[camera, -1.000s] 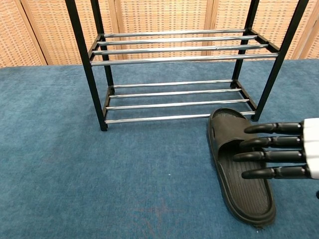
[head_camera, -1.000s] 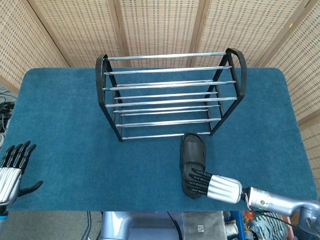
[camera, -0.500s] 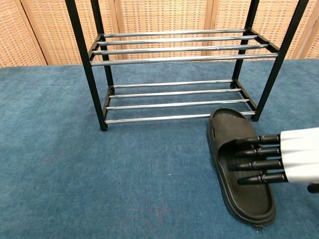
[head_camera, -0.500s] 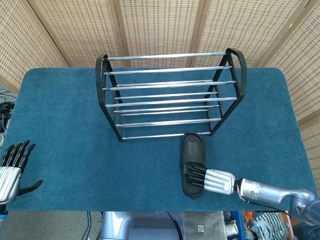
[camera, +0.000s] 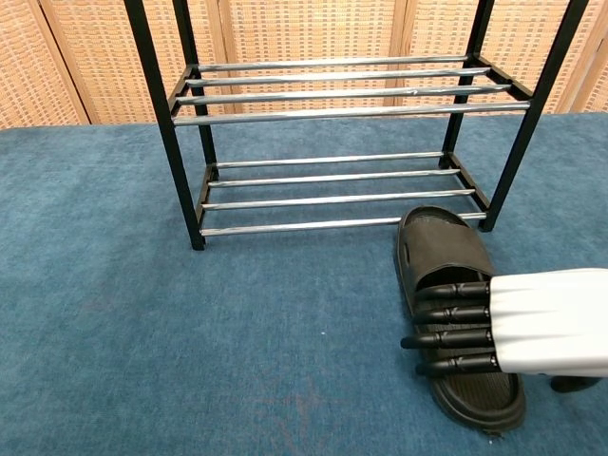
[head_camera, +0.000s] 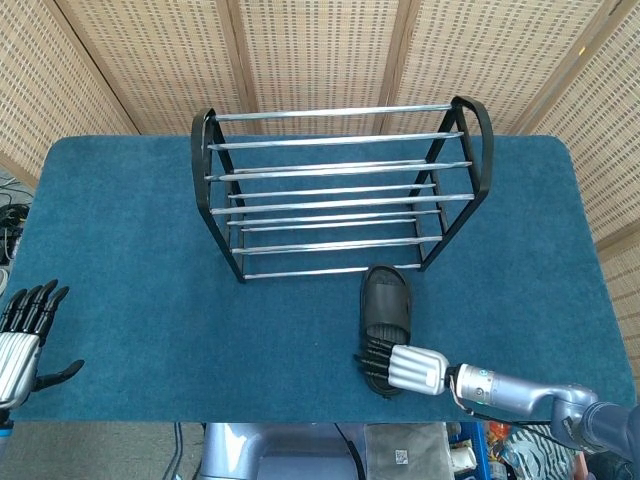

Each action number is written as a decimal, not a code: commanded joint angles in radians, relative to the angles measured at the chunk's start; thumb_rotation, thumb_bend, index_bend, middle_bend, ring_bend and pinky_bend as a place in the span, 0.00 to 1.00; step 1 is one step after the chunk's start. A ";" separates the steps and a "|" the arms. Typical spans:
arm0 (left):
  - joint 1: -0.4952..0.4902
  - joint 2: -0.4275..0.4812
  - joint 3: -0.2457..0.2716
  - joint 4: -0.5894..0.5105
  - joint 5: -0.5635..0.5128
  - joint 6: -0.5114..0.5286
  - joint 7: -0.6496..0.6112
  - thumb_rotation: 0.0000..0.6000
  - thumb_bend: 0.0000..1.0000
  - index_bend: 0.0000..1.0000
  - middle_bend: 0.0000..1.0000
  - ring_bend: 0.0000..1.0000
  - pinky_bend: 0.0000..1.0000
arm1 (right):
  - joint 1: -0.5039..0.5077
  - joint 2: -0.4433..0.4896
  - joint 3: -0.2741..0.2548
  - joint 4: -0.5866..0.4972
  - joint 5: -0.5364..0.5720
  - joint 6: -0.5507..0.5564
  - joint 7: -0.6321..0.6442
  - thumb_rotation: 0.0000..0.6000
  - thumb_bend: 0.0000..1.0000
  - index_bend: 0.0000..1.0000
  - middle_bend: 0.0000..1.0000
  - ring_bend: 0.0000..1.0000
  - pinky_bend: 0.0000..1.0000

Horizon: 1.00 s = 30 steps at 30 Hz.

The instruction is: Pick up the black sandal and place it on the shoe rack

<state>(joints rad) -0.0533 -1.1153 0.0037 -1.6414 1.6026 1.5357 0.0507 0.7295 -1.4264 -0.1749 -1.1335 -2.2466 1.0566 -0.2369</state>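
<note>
Black sandal under my right robot hand, at the foot of the shoe rack.

I read no brand or writing on the black sandal, which lay flat on the blue worktop just before the shoe rack. My right robot hand lay across its heel half, fingers straight and spanning it; I couldn't tell whether it gripped. My left robot hand hung spread and empty, well apart.

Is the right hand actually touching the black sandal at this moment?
Cannot tell. In the chest view the right hand lies across the black sandal with fingers extended over its footbed, but neither view shows contact or a gap plainly.
</note>
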 commanded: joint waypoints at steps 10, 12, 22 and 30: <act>-0.001 0.002 0.000 0.002 -0.001 0.000 -0.006 1.00 0.02 0.00 0.00 0.00 0.00 | 0.037 0.000 -0.026 -0.059 0.060 -0.080 -0.021 1.00 0.00 0.01 0.03 0.00 0.01; -0.002 0.002 0.001 0.002 -0.001 -0.001 -0.006 1.00 0.02 0.00 0.00 0.00 0.00 | 0.045 0.003 -0.035 -0.067 0.065 -0.084 -0.010 1.00 0.07 0.06 0.10 0.02 0.05; -0.003 0.003 0.001 0.001 -0.003 -0.002 -0.007 1.00 0.02 0.00 0.00 0.00 0.00 | 0.064 -0.007 -0.088 -0.051 0.035 0.010 0.052 1.00 0.79 0.63 0.57 0.45 0.43; -0.003 0.002 0.003 0.001 0.000 -0.001 -0.006 1.00 0.02 0.00 0.00 0.00 0.00 | 0.052 0.019 -0.108 -0.025 -0.004 0.149 0.040 1.00 0.80 0.64 0.58 0.47 0.44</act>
<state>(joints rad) -0.0566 -1.1129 0.0062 -1.6402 1.6022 1.5341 0.0444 0.7845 -1.4166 -0.2771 -1.1667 -2.2383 1.1820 -0.1923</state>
